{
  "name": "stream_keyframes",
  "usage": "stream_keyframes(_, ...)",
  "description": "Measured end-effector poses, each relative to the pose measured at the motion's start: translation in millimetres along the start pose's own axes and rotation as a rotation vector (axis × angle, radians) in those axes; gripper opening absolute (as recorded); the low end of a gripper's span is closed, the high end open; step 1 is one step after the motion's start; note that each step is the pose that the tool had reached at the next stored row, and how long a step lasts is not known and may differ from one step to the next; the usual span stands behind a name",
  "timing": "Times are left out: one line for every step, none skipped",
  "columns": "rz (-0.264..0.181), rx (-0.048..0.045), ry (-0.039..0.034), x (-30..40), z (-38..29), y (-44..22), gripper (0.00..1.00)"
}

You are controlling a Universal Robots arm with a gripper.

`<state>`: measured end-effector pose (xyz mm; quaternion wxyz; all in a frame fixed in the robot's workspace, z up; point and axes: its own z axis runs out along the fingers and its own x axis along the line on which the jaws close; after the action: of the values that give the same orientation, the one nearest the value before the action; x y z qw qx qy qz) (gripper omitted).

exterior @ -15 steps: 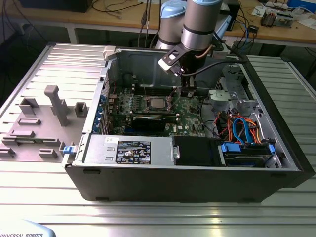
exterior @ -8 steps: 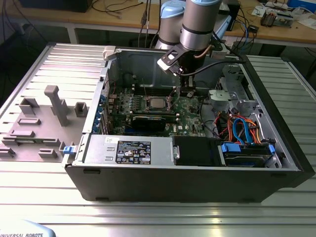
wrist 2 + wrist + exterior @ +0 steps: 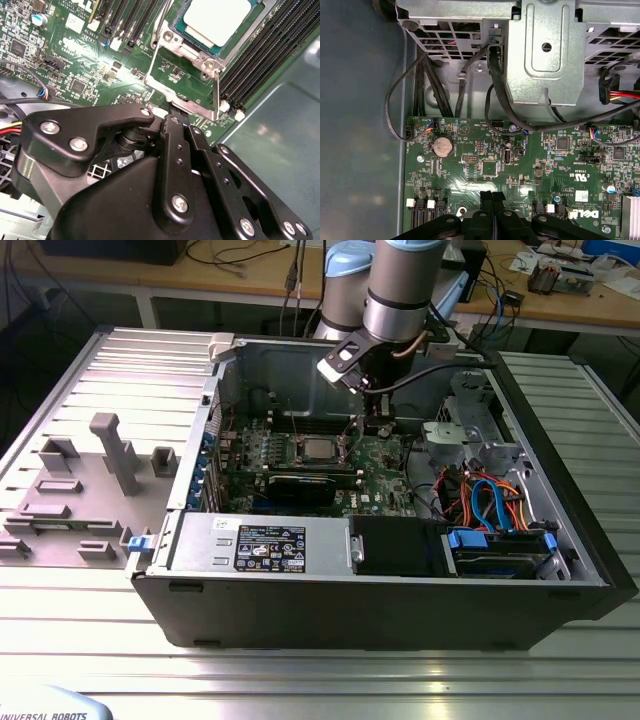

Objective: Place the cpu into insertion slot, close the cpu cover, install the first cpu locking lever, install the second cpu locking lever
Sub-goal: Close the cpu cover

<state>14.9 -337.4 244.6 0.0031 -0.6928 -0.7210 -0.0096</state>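
The cpu [image 3: 217, 20], a square chip with a silver-grey top, lies flat in the insertion slot [image 3: 170, 36] on the green motherboard; in the exterior view the cpu [image 3: 320, 448] sits mid-board. The cpu cover [image 3: 216, 90], a shiny metal frame, is swung open beside the slot, with green board showing through its cut-out. My gripper [image 3: 175, 117] is shut with nothing between its fingers, and its tip is at the cover's free edge. It hangs low inside the case, to the exterior view's right of the cpu [image 3: 377, 427]. In the first wrist view the joined fingertips [image 3: 492, 194] hover over the board.
Long black memory slots [image 3: 265, 55] run beside the socket. A black graphics card [image 3: 300, 485] lies in front of the cpu. A metal drive cage [image 3: 545, 55] and coloured cables [image 3: 480, 500] fill the case's right side. The power supply [image 3: 260, 540] sits along the front wall.
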Motion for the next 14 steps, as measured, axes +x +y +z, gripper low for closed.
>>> stream_keyframes(0.000, 0.0000, -0.0001, 0.0, 0.0, -0.1, 0.11)
stream_keyframes(0.000, 0.0000, 0.0000, 0.0, 0.0, -0.4, 0.11)
stream_keyframes(0.000, 0.0000, 0.0000, 0.0, 0.0, -0.6, 0.11)
stream_keyframes(0.000, 0.0000, 0.0000, 0.0, 0.0, -0.8, 0.11)
stream_keyframes(0.000, 0.0000, 0.0000, 0.1, 0.0, -1.9, 0.11)
stream_keyframes(0.000, 0.0000, 0.0000, 0.1, 0.0, -3.0, 0.11)
stream_keyframes(0.000, 0.0000, 0.0000, 0.1, 0.0, -3.0, 0.11)
stream_keyframes(0.000, 0.0000, 0.0000, 0.1, 0.0, -3.0, 0.11)
stream_keyframes(0.000, 0.0000, 0.0000, 0.1, 0.0, -3.1, 0.11)
stream_keyframes(0.000, 0.0000, 0.0000, 0.1, 0.0, -3.1, 0.11)
stream_keyframes(0.000, 0.0000, -0.0001, 0.1, 0.0, -3.1, 0.11)
stream_keyframes(0.000, 0.0000, 0.0000, 0.1, 0.0, -3.2, 0.11)
stream_keyframes(0.000, 0.0001, 0.0000, 0.1, 0.0, -3.2, 0.11)
stream_keyframes(0.000, 0.0000, 0.0000, 0.1, 0.0, -3.2, 0.11)
